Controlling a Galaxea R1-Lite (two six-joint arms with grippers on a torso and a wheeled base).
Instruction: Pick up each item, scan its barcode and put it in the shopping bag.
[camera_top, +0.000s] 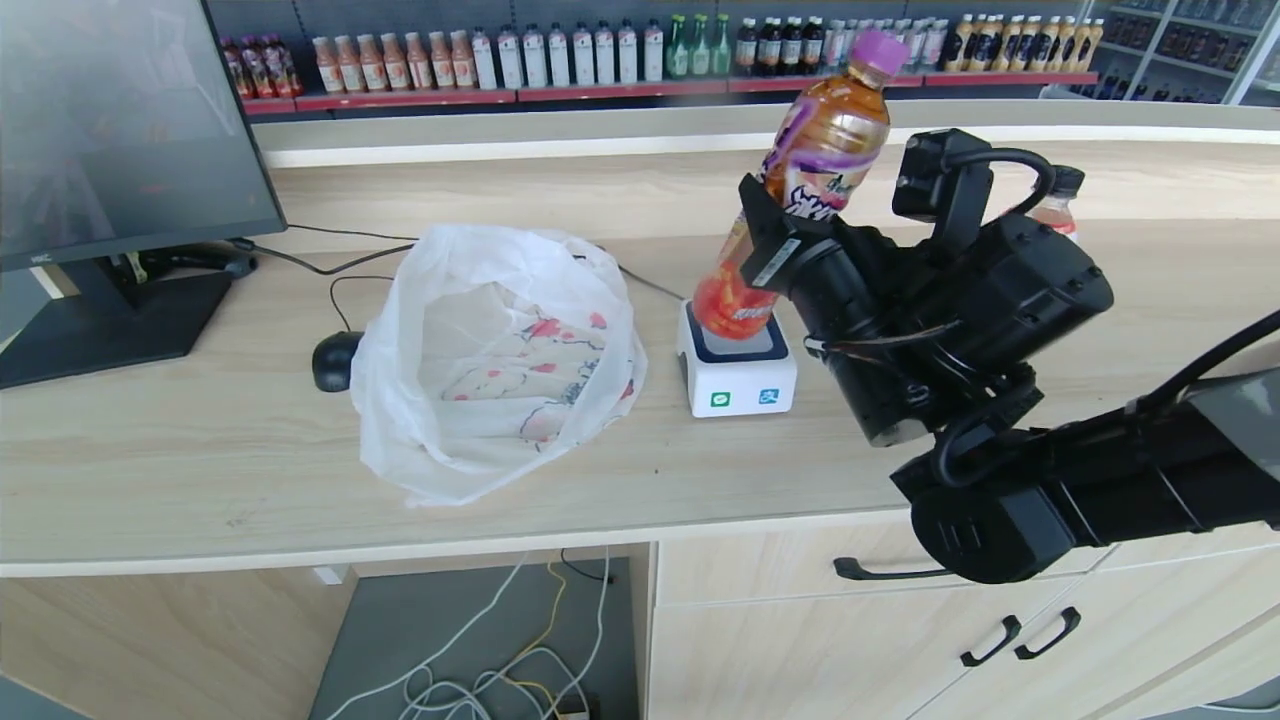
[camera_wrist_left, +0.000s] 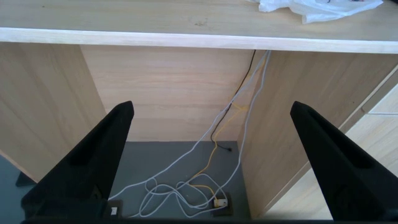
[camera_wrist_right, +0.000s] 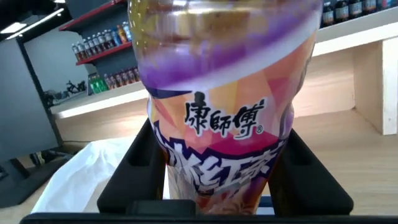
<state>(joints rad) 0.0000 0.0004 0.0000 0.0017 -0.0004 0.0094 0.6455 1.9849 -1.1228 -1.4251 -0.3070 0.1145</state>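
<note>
bottle (camera_wrist_right: 217, 124) label — Chinese print | scanner (camera_top: 737, 385) — two icons

We find bag (camera_top: 495, 360) on counter (camera_top: 200, 470), scanner (camera_top: 740, 385) at bag's 3 o'clock, bottle (camera_top: 825, 150) over scanner, mouse (camera_top: 333, 362) at bag's 9, monitor (camera_top: 120, 110) at 10.

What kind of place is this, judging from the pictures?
Probably a shop checkout: shelves of bottled drinks run along the back, and a barcode scanner, a monitor and a shopping bag stand on the wooden counter.

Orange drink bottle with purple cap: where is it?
The bottle is right of centre in the head view, held in the right arm's jaws, base over the white scanner box.
</note>
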